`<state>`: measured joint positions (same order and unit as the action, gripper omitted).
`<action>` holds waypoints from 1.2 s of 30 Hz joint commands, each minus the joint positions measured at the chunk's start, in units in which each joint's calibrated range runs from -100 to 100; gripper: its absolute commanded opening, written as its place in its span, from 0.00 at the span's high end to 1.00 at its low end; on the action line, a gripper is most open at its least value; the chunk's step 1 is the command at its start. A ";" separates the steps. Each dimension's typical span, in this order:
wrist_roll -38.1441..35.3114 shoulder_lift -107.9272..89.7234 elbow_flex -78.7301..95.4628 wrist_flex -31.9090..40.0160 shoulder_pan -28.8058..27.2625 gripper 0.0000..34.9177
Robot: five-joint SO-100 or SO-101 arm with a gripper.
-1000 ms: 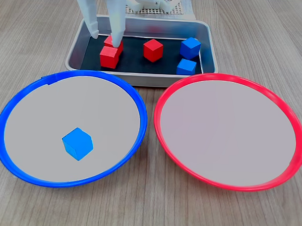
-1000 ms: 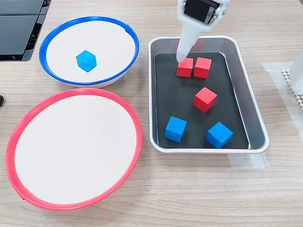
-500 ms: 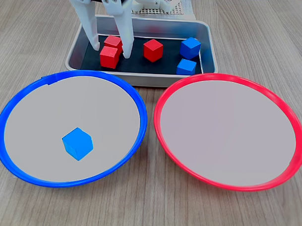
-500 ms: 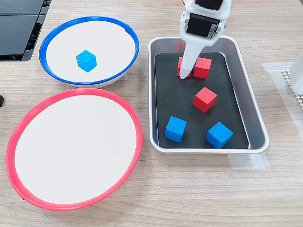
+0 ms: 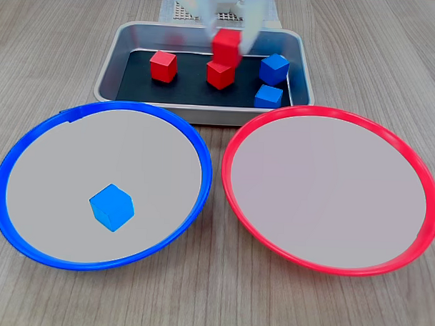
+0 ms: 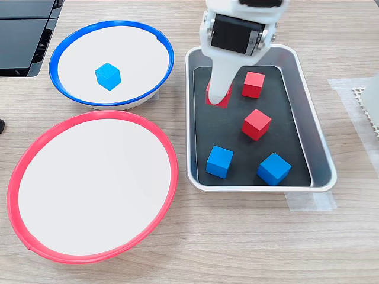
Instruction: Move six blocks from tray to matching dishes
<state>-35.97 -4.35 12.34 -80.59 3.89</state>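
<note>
The gripper (image 6: pixel 219 99) hangs raised — fingers (image 6: pixel 222 83) clamped, pointing down.

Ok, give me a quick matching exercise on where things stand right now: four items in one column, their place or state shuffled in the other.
Items:
1. blue-rimmed dish
2. red-rimmed dish
3. tray
4. end effector

States:
A. holds two red and two blue blocks
B. shut on a red block, lifted above the tray
C. holds one blue block
D. has no block in it

Pairs: 1-C, 2-D, 3-A, 4-B
</note>
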 commanded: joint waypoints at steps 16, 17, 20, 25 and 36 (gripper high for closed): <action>18.46 18.21 -18.21 18.47 9.52 0.51; 17.97 16.67 -17.21 17.32 9.14 0.69; 15.48 9.25 -13.30 8.90 6.60 0.99; 9.38 -5.08 3.73 3.95 0.29 0.99; 6.54 -8.06 20.02 13.69 7.26 0.54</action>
<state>-29.43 -12.45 31.13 -70.55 9.12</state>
